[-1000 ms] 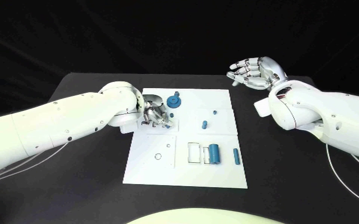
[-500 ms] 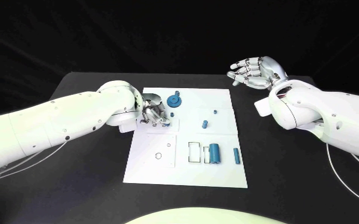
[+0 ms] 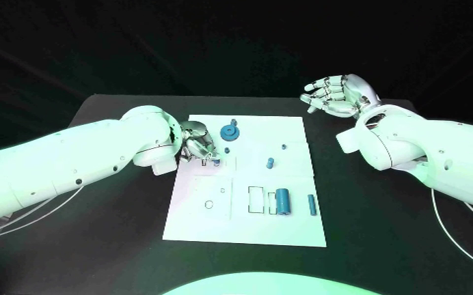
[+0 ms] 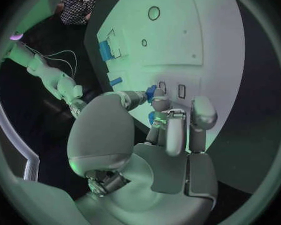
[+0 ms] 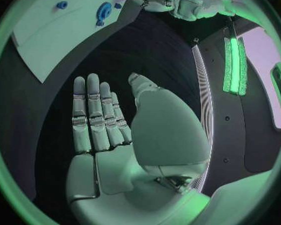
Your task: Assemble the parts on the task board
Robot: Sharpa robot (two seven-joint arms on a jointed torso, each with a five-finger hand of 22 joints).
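We see a black table (image 3: 118,240) under dark surroundings, with the white task board (image 3: 247,230) lying flat in its middle, one long edge toward the robot.

The left hand (image 3: 199,147) is down over the board's left side, near the far half. From the left wrist view, its fingers (image 4: 168,130) are curled in toward the thumb around a small blue peg (image 4: 151,91), which sits pinched at the fingertips just above two little rectangular slots (image 4: 172,90) in the board. We cannot tell whether the peg touches the board.

The right hand (image 3: 337,95) hovers off the board, above the table's far right corner, well apart from every part. In the right wrist view its fingers (image 5: 93,115) are straight and spread, the palm bare, holding nothing.

On the board, a blue gear-like disc (image 3: 230,132) stands near the far edge, just beside the left hand. A small blue stud (image 3: 283,147) and a short blue pin (image 3: 269,164) lie toward the board's middle right. Nearer the robot, a blue cylinder (image 3: 283,201) rests beside a rectangular recess (image 3: 255,201), and a slim blue rod (image 3: 312,204) lies close to the right edge. A small round hole (image 3: 208,205) is set in the left near quarter.

In the right wrist view a green light strip (image 5: 234,65) glows on the robot's own body.
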